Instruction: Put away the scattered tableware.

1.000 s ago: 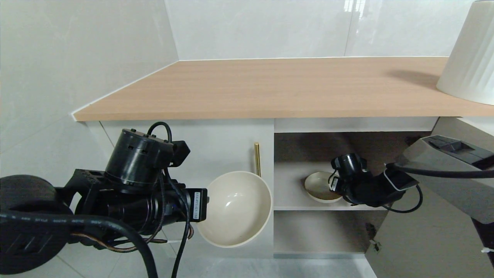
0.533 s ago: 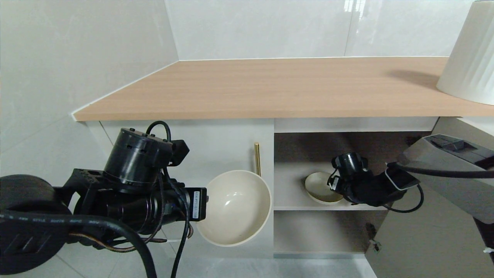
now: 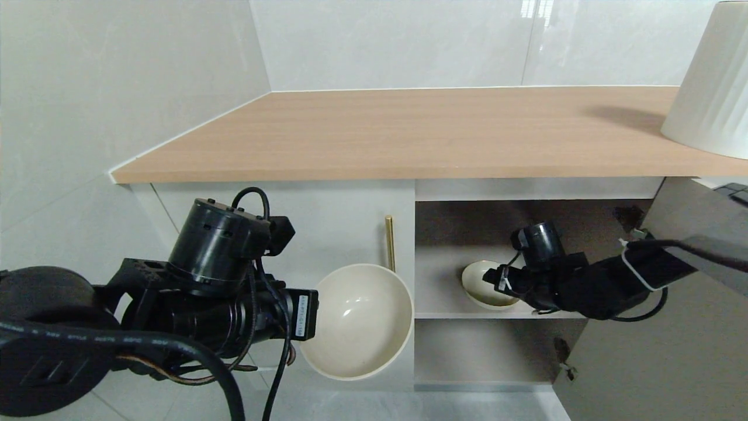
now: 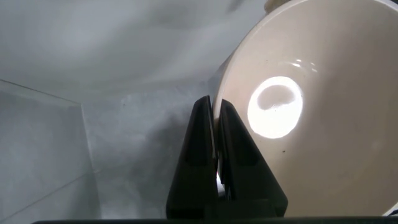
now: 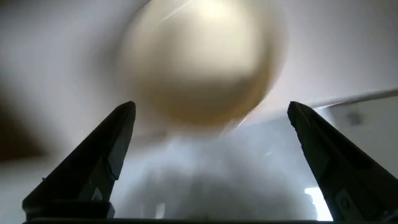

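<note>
We see bright, even light on the countertop (image 3: 409,128). Glare spots the bowl (image 4: 323,124); the cabinet (image 3: 467,222) lies in shadow.

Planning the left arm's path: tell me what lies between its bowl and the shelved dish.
In the head view, the closed left door's edge and bare shelf lie between the bowl and the dish.

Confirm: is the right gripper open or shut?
Open. In its wrist view the right gripper's fingers stand wide apart, and the small bowl lies beyond them on the shelf.
</note>
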`<state>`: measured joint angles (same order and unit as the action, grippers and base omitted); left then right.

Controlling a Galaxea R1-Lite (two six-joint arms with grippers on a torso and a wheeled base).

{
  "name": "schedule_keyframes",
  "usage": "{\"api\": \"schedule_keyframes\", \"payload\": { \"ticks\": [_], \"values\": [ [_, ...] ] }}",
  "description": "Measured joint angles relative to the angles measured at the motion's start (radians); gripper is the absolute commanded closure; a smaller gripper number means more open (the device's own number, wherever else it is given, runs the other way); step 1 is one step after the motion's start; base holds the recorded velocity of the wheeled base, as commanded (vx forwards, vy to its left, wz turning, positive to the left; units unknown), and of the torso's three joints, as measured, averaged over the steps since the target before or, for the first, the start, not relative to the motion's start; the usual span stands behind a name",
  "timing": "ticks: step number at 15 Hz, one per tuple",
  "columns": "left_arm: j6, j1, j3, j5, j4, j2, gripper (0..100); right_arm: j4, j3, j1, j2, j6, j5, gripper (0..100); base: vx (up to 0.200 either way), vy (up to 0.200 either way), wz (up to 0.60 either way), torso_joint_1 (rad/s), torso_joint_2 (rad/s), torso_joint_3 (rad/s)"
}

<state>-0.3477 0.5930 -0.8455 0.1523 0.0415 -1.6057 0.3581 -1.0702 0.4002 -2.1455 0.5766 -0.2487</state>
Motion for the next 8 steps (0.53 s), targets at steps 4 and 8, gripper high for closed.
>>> {"api": "schedule_keyframes", "payload": {
  "ticks": [4, 8],
  "values": [
    [0.033, 0.071, 0.013, 0.046, 0.000, -0.054, 100, 0.000, 0.218, 0.111, 0.251, -0.152, 0.271, 0, 0.000, 0.000, 0.00, 0.000, 0.00, 0.000],
    [0.036, 0.136, 0.019, 0.075, 0.066, -0.139, 100, 0.000, 0.337, 0.222, 0.416, -0.256, 0.389, 0, 0.000, 0.000, 0.00, 0.000, 0.00, 0.000]
  ]
}}
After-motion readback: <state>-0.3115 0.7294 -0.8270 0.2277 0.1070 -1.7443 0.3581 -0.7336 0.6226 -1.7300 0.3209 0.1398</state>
